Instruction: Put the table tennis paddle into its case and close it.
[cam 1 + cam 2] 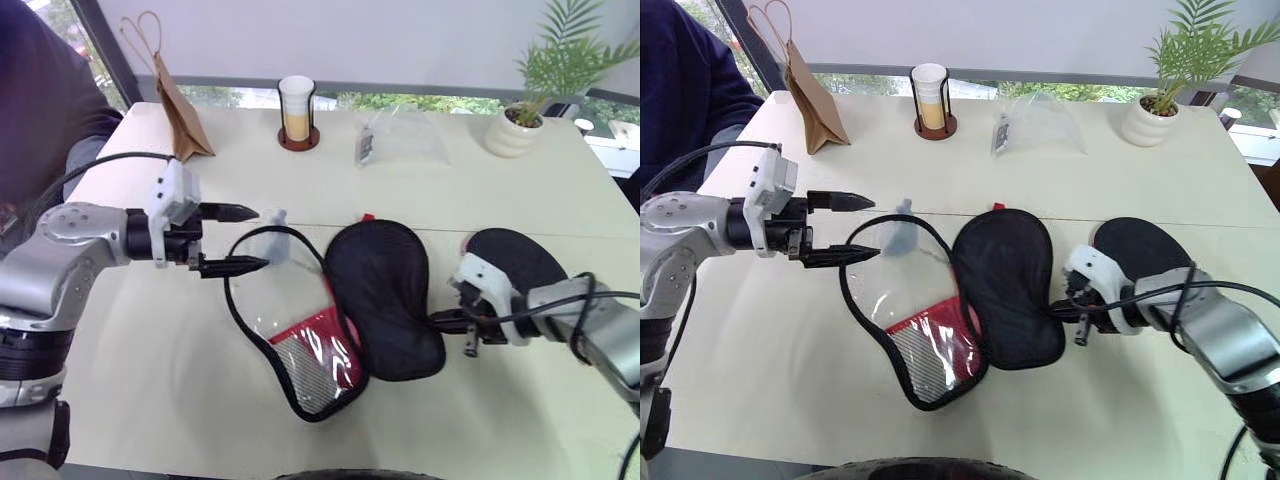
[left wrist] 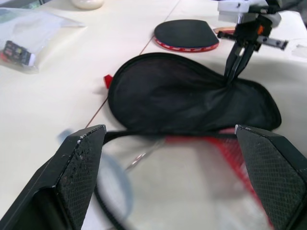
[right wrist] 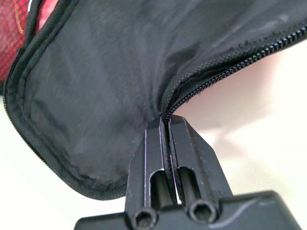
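The case (image 1: 385, 295) lies unzipped and spread flat mid-table: a black fabric half on the right, a half with a clear window and a red mesh panel (image 1: 320, 365) on the left. My right gripper (image 1: 440, 322) is shut on the zip edge of the black half (image 3: 96, 86), pinching it at the fingertips (image 3: 165, 125). The table tennis paddle (image 1: 515, 255) lies black face up on the table behind my right wrist, its red rim visible in the left wrist view (image 2: 187, 34). My left gripper (image 1: 240, 238) hangs open beside the case's far left rim, holding nothing.
Along the back of the table stand a brown paper bag (image 1: 180, 110), a cup in a wire holder (image 1: 297, 112), a clear plastic bag (image 1: 400, 135) and a potted plant (image 1: 520, 125). A person (image 1: 40, 110) sits at the far left corner.
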Action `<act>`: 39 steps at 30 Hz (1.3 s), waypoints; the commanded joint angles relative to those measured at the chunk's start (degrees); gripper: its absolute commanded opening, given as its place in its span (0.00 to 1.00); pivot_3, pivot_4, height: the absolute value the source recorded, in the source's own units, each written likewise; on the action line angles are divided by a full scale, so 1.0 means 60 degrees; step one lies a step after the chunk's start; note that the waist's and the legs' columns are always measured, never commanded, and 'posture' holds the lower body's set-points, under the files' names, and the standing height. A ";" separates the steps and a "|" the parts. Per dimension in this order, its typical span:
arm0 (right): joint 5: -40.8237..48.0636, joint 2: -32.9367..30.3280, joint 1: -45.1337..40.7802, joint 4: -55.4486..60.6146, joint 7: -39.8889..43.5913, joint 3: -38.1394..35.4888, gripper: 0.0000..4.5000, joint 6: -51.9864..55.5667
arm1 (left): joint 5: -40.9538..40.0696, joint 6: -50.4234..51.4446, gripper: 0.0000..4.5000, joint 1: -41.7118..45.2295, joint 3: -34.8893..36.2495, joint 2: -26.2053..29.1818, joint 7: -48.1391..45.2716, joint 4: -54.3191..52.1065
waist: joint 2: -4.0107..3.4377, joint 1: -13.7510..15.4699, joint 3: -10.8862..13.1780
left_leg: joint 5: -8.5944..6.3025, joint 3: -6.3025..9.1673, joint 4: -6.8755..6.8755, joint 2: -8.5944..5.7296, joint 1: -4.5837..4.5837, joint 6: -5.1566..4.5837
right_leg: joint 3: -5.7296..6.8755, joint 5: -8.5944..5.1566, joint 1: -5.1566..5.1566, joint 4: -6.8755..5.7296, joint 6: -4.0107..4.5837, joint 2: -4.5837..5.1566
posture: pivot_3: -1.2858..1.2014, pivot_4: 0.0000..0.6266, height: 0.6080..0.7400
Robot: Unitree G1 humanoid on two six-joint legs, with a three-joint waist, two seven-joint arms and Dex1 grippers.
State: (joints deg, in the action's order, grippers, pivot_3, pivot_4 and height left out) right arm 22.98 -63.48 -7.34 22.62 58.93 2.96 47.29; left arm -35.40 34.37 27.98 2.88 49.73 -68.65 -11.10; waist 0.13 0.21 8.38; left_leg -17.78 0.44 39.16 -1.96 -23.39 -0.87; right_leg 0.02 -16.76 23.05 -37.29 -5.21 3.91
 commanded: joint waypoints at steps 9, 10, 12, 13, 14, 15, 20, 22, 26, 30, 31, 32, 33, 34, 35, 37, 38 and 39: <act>-0.0579 -0.0291 -0.0095 -0.1295 0.0539 -0.0377 0.00 -0.1318 | 0.0193 -0.0152 1.00 0.0459 -0.0211 -0.0160 -0.0136 -0.0032 | 0.0002 0.0078 0.0001 | 0.0018 0.0000 0.0008 -0.0001 0.0000 0.0031 | -0.0001 0.0000 -0.0007 0.0001 0.0000 0.0006 | 0.52 0.24 1.00; -0.0597 -0.0247 -0.0122 -0.1341 0.0490 -0.0412 0.06 -0.1320 | 0.0207 -0.0147 1.00 0.0465 -0.0254 -0.0182 -0.0141 -0.0051 | 0.0002 0.0077 0.0001 | 0.0021 0.0000 0.0008 -0.0001 0.0000 0.0037 | 0.0000 0.0000 -0.0007 0.0001 0.0000 0.0005 | 0.52 0.24 1.00; -0.0602 -0.0175 -0.0139 -0.1354 0.0394 -0.0507 0.20 -0.1300 | 0.0211 -0.0123 1.00 0.0480 -0.0303 -0.0212 -0.0156 -0.0076 | 0.0002 0.0077 0.0002 | 0.0021 0.0000 0.0008 0.0000 0.0000 0.0037 | 0.0000 0.0000 -0.0006 0.0001 0.0000 0.0005 | 0.52 0.24 1.00; -0.0545 -0.0160 -0.0113 -0.1310 0.0385 -0.0603 0.30 -0.1263 | 0.0205 -0.0106 1.00 0.0498 -0.0324 -0.0227 -0.0172 -0.0083 | 0.0002 0.0075 0.0002 | 0.0022 0.0000 0.0008 0.0000 0.0000 0.0039 | -0.0001 0.0000 -0.0005 0.0001 0.0000 0.0005 | 0.52 0.24 1.00; -0.0447 -0.0156 -0.0054 -0.1229 0.0393 -0.0761 0.42 -0.1238 | 0.0203 -0.0093 1.00 0.0529 -0.0349 -0.0248 -0.0188 -0.0073 | 0.0002 0.0078 0.0002 | 0.0023 0.0000 0.0008 0.0000 0.0000 0.0041 | -0.0001 0.0000 -0.0005 0.0001 0.0000 0.0005 | 0.52 0.24 1.00; -0.0338 -0.0151 0.0000 -0.1143 0.0373 -0.0930 0.55 -0.1144 | 0.0209 -0.0086 1.00 0.0559 -0.0372 -0.0268 -0.0201 -0.0054 | 0.0002 0.0082 0.0002 | 0.0024 0.0000 0.0008 0.0000 0.0000 0.0041 | -0.0001 0.0000 -0.0006 0.0001 0.0000 0.0005 | 0.52 0.24 1.00; -0.0140 -0.0310 0.0374 -0.0742 -0.0063 -0.2257 0.99 -0.0616 | 0.0277 -0.0133 1.00 0.0691 -0.0535 -0.0372 -0.0320 0.0106 | 0.0002 0.0096 0.0002 | 0.0024 0.0000 0.0008 0.0000 0.0000 0.0041 | -0.0001 0.0000 -0.0009 0.0001 0.0000 0.0006 | 0.52 0.24 1.00; -0.0121 -0.0372 0.0617 -0.0706 -0.0254 -0.3259 0.99 -0.0356 | 0.0343 -0.0214 1.00 0.0709 -0.0619 -0.0381 -0.0402 0.0185 | 0.0002 0.0092 0.0002 | 0.0023 0.0000 0.0008 -0.0001 0.0000 0.0041 | -0.0001 0.0000 -0.0011 0.0001 0.0000 0.0007 | 0.52 0.24 1.00; -0.0443 -0.0398 0.1516 -0.0674 -0.0521 -0.5095 0.99 0.0141 | 0.0492 -0.0396 1.00 0.0799 -0.0786 -0.0493 -0.0579 0.0387 | 0.0002 0.0107 0.0002 | 0.0023 0.0000 0.0007 -0.0001 0.0000 0.0041 | 0.0000 0.0000 -0.0011 0.0000 0.0000 0.0006 | 0.52 0.24 1.00; -0.1128 -0.0130 0.2940 -0.0968 -0.0728 -0.6366 0.99 -0.0109 | 0.0585 -0.0570 1.00 0.0972 -0.1031 -0.0746 -0.0792 0.0571 | 0.0004 0.0111 0.0001 | 0.0017 0.0001 0.0008 -0.0001 0.0005 0.0030 | 0.0001 0.0000 -0.0027 0.0004 0.0000 0.0006 | 0.52 0.24 1.00; -0.1234 -0.0029 0.3246 -0.1095 -0.0756 -0.6552 0.99 -0.0189 | 0.0616 -0.0615 1.00 0.1035 -0.1102 -0.0823 -0.0842 0.0631 | 0.0003 0.0106 0.0001 | 0.0014 0.0001 0.0008 -0.0001 0.0006 0.0024 | 0.0001 0.0000 -0.0030 0.0006 0.0000 0.0004 | 0.52 0.24 1.00; -0.1264 0.0078 0.3479 -0.1203 -0.0765 -0.6707 0.99 -0.0222 | 0.0634 -0.0644 1.00 0.1086 -0.1158 -0.0886 -0.0892 0.0667 | 0.0003 0.0108 0.0001 | 0.0012 0.0001 0.0008 -0.0002 0.0006 0.0021 | 0.0001 0.0000 -0.0030 0.0007 -0.0001 0.0004 | 0.52 0.24 1.00; -0.1268 0.0188 0.3691 -0.1316 -0.0748 -0.6821 0.99 -0.0282 | 0.0660 -0.0674 1.00 0.1150 -0.1214 -0.0952 -0.0962 0.0714 | 0.0005 0.0103 0.0002 | 0.0012 0.0001 0.0008 -0.0001 0.0007 0.0021 | 0.0001 0.0000 -0.0031 0.0007 -0.0001 0.0000 | 0.52 0.24 1.00; -0.1285 0.0278 0.3913 -0.1422 -0.0708 -0.6893 0.99 -0.0369 | 0.0701 -0.0713 1.00 0.1215 -0.1279 -0.1013 -0.1034 0.0768 | 0.0005 0.0094 0.0002 | 0.0012 0.0001 0.0008 -0.0001 0.0008 0.0020 | 0.0001 0.0000 -0.0032 0.0007 -0.0001 -0.0003 | 0.52 0.24 1.00; -0.1290 0.0342 0.4069 -0.1476 -0.0667 -0.6937 0.99 -0.0450 | 0.0733 -0.0753 1.00 0.1253 -0.1324 -0.1043 -0.1098 0.0804 | 0.0005 0.0090 0.0002 | 0.0012 0.0001 0.0008 0.0000 0.0009 0.0020 | 0.0000 0.0000 -0.0033 0.0007 -0.0001 -0.0005 | 0.52 0.24 1.00; -0.1237 0.0453 0.4261 -0.1658 -0.0593 -0.6975 0.99 -0.0603 | 0.0801 -0.0828 1.00 0.1359 -0.1402 -0.1093 -0.1208 0.0924 | 0.0004 0.0065 0.0002 | 0.0012 0.0001 0.0007 0.0000 0.0011 0.0020 | -0.0001 0.0000 -0.0033 0.0007 -0.0002 -0.0009 | 0.52 0.24 1.00; -0.1199 0.0491 0.4277 -0.1786 -0.0587 -0.6962 0.99 -0.0634 | 0.0829 -0.0855 1.00 0.1409 -0.1425 -0.1112 -0.1246 0.0985 | 0.0004 0.0049 0.0002 | 0.0013 -0.0001 0.0007 0.0004 0.0013 0.0020 | -0.0003 -0.0001 -0.0032 0.0009 -0.0002 -0.0014 | 0.52 0.24 1.00; -0.1186 0.0509 0.4281 -0.1911 -0.0587 -0.6929 0.99 -0.0661 | 0.0861 -0.0885 1.00 0.1453 -0.1445 -0.1132 -0.1285 0.1037 | 0.0004 0.0045 0.0002 | 0.0012 -0.0002 0.0007 0.0009 0.0013 0.0020 | -0.0005 -0.0001 -0.0033 0.0013 -0.0002 -0.0019 | 0.52 0.24 1.00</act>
State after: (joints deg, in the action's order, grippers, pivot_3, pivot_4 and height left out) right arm 15.92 -60.26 18.41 11.53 55.24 -36.58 44.40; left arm -30.49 30.25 35.41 -6.09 42.57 -75.73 -4.66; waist 0.15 0.48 8.40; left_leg -17.71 0.42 39.20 -1.87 -23.32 -0.75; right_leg 0.00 -16.77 22.85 -37.20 -5.23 3.76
